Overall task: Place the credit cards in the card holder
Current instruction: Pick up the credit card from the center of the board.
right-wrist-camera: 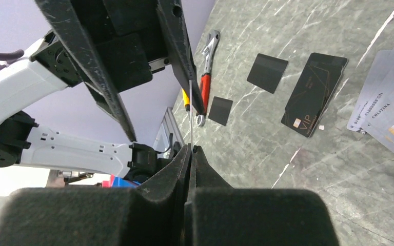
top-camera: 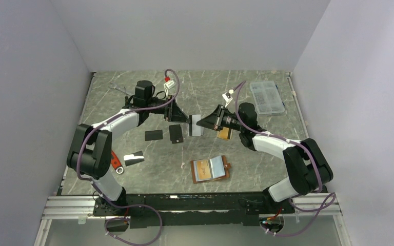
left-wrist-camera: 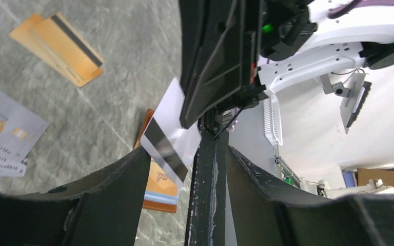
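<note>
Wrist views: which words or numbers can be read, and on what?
"VIP", gold, on the black card.
"VI", cut off by the frame edge, on the silver cards; their digits are only partly readable.
Silver cards' print in the right wrist view: only partly readable.
Orange cards: print not clear enough to read; raised silver card: no text.

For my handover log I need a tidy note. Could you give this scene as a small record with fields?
held card: silver card with a black stripe, above the table
right gripper: shut on the card's edge
left gripper: open, close to the card
holder: open, flat on the table, apart from both grippers
black cards: flat on the table, on the left arm's side
orange card: on the table beside the right gripper
</note>
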`<state>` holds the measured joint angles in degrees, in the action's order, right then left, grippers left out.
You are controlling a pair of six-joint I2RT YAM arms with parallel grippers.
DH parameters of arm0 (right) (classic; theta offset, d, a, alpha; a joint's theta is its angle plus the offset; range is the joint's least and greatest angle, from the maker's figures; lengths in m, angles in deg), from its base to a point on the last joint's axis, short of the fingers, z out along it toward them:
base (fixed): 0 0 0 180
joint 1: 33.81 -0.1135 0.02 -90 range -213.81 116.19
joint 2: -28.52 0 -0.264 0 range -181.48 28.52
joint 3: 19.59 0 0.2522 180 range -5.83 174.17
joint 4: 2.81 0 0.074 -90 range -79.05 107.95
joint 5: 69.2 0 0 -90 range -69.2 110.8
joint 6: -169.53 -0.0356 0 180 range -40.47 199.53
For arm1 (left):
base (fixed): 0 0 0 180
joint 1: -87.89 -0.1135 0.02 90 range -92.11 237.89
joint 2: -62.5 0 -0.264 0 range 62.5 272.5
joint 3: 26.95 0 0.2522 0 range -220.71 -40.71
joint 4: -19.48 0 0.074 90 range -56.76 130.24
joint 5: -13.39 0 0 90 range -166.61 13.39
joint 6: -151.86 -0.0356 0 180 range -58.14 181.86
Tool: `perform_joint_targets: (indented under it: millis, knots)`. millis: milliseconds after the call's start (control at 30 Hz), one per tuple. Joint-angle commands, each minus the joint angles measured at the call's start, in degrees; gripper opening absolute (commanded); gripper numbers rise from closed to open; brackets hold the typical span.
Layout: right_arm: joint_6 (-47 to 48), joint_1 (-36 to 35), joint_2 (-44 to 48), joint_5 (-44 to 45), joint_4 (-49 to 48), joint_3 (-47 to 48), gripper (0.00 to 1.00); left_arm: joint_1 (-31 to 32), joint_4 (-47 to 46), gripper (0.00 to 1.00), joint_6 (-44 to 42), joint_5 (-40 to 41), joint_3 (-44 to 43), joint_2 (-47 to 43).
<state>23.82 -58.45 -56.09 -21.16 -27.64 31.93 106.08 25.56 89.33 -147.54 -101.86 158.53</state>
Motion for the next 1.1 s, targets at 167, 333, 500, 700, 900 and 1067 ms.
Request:
perform_joint_targets:
  millis: [167,333,500,700,900,1067]
  knots:
    - [0.78,-1.11,1.80,2.11,-1.42,2.50,0.00,-0.09,-9.49,0.59,5.68,-4.50,0.52,-2.92]
    - [2.58,-1.02,4.21,3.06,2.09,2.25,0.00,-0.10,-2.13,0.63,-0.54,-3.08,-1.00,-3.57]
    - [0.41,-1.07,3.49,2.75,-1.25,2.44,0.00,0.31,-6.60,0.62,2.93,-3.73,0.62,-3.03]
    - [-0.72,-2.16,1.57,2.96,-3.28,3.61,0.00,1.01,-19.77,0.58,11.99,-6.20,3.96,-2.81]
    - [-0.38,-2.75,1.80,4.06,-2.79,3.73,0.00,1.13,-34.85,0.44,22.82,-8.16,6.03,-1.04]
    - [-0.78,-2.86,2.10,4.11,-3.49,2.71,0.00,1.14,-40.53,0.24,27.09,-8.57,6.55,0.03]
